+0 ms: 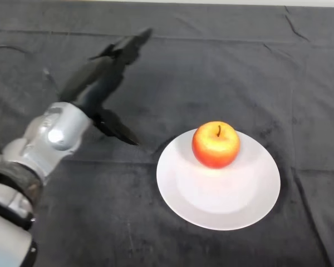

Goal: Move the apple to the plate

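Apple on the plate, hand free and off to the left.

You see the apple [216,144] sitting upright, stem up, on the far half of the white plate [222,208], inside its rim. Your left hand [103,75] hovers over the dark worktop [239,67] well left of the plate, fingers stretched straight and apart, thumb pointing toward the plate's near-left edge, holding nothing. Bare cloth lies all round the plate.

The apple [215,144] sits on the plate [218,206], toward its far edge, with the robot hand [103,75] well to its left.
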`<state>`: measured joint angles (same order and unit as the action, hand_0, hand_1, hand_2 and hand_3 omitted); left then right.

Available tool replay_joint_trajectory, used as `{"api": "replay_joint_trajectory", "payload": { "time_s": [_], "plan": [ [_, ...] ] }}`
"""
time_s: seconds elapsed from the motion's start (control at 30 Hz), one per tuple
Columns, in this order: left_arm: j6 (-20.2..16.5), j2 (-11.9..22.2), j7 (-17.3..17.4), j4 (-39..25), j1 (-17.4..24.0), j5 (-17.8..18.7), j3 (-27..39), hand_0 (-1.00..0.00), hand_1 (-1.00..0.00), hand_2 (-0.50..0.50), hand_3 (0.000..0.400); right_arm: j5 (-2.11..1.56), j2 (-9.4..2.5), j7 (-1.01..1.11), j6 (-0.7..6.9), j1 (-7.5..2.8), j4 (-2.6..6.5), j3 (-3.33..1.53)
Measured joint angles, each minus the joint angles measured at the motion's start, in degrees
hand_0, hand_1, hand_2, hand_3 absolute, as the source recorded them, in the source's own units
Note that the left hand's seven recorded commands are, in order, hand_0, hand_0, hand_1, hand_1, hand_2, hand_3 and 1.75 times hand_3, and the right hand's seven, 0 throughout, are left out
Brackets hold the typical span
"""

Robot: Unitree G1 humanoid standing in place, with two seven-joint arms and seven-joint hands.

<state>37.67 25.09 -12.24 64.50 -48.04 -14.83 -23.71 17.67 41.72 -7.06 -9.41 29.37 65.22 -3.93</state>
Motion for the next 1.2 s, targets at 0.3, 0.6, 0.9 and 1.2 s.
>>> {"api": "replay_joint_trajectory", "payload": {
  "time_s": [0.3, 0.6, 0.9, 1.2],
  "plan": [
    [0.5, 2.2, -0.5, 1.0, 4.2, 3.6, 5.1, 0.0, 0.0, 0.0, 0.0, 0.03, -0.03, 0.0, 0.0, -0.01, 0.02, -0.01],
    [0.7, 4.5, -0.6, 1.1, 8.3, 8.3, 12.0, 0.0, 0.0, 0.0, 0.0, 0.05, -0.05, 0.0, 0.02, -0.02, 0.03, -0.05],
    [0.3, 5.2, -0.3, 1.2, 12.6, 13.6, 18.0, 0.0, 0.0, 0.0, 0.0, 0.06, -0.07, 0.0, 0.03, -0.07, 0.04, -0.22],
    [-0.4, 6.0, 0.9, 1.2, 13.9, 18.9, 24.9, 0.0, 0.0, 0.0, 0.0, 0.04, -0.11, 0.0, 0.03, -0.09, 0.04, -0.27]
  ]
}}
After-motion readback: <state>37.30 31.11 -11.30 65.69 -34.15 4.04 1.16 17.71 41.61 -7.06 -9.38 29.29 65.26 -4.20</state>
